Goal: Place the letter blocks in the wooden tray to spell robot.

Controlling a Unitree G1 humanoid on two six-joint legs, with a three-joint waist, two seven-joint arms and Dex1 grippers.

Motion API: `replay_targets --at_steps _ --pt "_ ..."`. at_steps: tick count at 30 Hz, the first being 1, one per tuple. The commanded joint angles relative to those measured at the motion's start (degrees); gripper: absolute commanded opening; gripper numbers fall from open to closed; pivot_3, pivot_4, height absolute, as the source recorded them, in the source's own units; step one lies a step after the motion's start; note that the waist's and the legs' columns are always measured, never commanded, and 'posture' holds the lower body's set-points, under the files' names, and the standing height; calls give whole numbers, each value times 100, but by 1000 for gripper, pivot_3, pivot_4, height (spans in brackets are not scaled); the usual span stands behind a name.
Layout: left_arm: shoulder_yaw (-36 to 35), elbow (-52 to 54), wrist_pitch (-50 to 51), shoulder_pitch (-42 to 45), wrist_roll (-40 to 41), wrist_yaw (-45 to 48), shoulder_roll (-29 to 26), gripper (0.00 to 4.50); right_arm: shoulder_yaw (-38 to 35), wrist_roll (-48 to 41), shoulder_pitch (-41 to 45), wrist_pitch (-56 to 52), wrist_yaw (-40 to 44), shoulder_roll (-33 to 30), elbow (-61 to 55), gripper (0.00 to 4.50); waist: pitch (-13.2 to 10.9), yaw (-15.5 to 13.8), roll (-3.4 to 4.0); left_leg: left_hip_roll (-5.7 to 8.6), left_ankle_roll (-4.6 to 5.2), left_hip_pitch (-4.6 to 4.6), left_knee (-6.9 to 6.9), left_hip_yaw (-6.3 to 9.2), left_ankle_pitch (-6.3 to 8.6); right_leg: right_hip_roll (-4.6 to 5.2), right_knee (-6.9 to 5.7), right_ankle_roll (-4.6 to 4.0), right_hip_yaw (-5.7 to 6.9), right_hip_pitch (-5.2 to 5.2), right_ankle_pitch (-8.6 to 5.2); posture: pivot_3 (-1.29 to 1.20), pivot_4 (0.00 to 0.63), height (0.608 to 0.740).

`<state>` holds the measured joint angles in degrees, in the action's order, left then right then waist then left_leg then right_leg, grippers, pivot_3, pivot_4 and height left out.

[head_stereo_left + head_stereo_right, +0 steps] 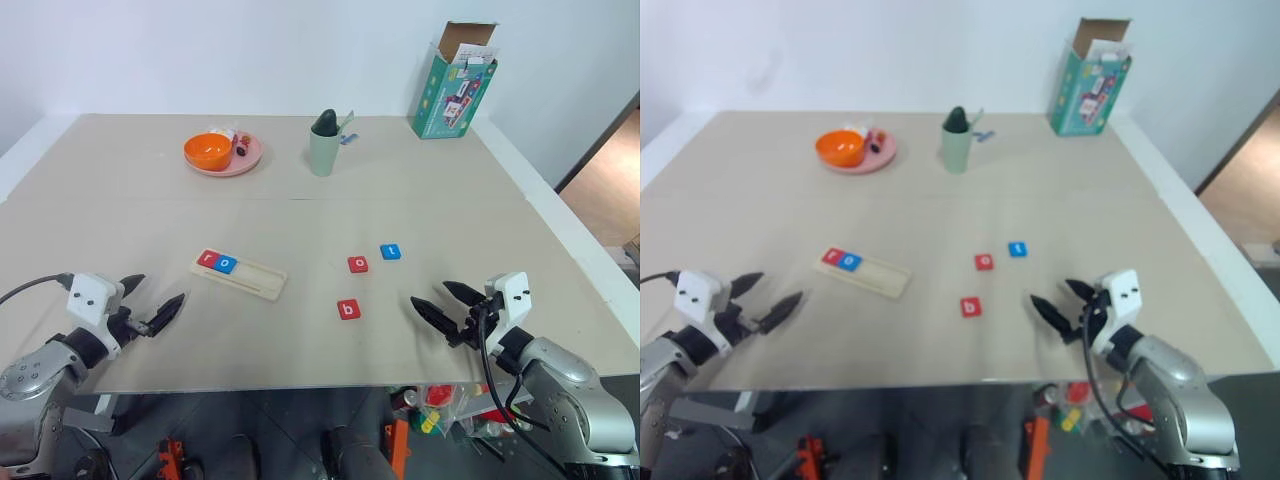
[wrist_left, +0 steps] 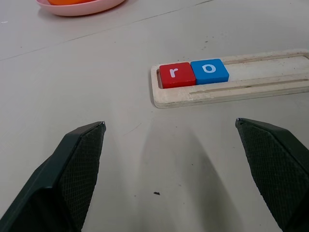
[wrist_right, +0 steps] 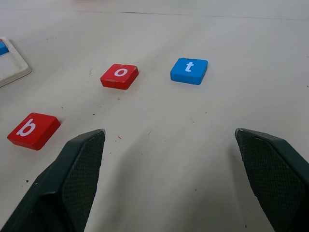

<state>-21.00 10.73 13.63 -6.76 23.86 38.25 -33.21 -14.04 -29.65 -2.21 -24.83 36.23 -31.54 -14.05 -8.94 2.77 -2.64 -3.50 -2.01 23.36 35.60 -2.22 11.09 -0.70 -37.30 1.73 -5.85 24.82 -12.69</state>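
Left eye view is showing the wooden tray (image 1: pixel 240 273) holding red r (image 1: pixel 209 259) and blue o (image 1: pixel 226 265); b (image 1: pixel 348 310), red o (image 1: pixel 358 264), t (image 1: pixel 390 251) are lying loose. Left gripper (image 1: pixel 150 306) and right gripper (image 1: pixel 445 305) are hovering wide, empty.

Wooden tray (image 2: pixel 231 89) ran off the left wrist view's edge, far end unseen. In right wrist view only its corner (image 3: pixel 12 63) showed, w/ a sliver of blue block (image 3: pixel 3 47). Pink plate's (image 1: pixel 245 160) small items too tiny to ID; box (image 1: pixel 455 85) print unreadable.
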Motion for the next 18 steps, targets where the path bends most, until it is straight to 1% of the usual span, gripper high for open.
replay_targets --at_steps 1,6,11,15,17,18 --pt "-23 172 -63 41 66 90 -85 4500 -129 -79 49 12 59 -88 -156 4447 0 0 0 0 0 0 0 0 0 0 0 0 0 0 0 0 150 740" --pt "-38 -30 -253 107 67 252 -18 4500 -153 -44 12 35 33 -63 -201 4447 0 0 0 0 0 0 0 0 0 0 0 0 0 0 0 0 150 740" --pt "-61 -110 -407 105 35 424 -93 4500 -132 -47 0 27 78 -89 -217 4447 0 0 0 0 0 0 0 0 0 0 0 0 0 1 0 0 150 740" --pt "11 -11 -516 317 -4 868 -487 4500 -25 -87 93 88 396 -196 -270 4447 -3 0 -3 0 0 1 0 0 0 -1 0 0 0 2 0 0 150 740" --pt "142 -210 -414 739 43 1207 -826 4500 115 -96 262 87 635 -290 -287 4447 -6 0 -1 0 0 0 0 0 0 -1 0 0 0 2 0 0 150 740" --pt "311 -421 -514 992 -69 1505 -1058 4500 189 -150 402 44 751 -326 -301 4447 -6 -1 0 0 2 1 3 0 -1 -1 0 -1 1 2 0 0 150 740"
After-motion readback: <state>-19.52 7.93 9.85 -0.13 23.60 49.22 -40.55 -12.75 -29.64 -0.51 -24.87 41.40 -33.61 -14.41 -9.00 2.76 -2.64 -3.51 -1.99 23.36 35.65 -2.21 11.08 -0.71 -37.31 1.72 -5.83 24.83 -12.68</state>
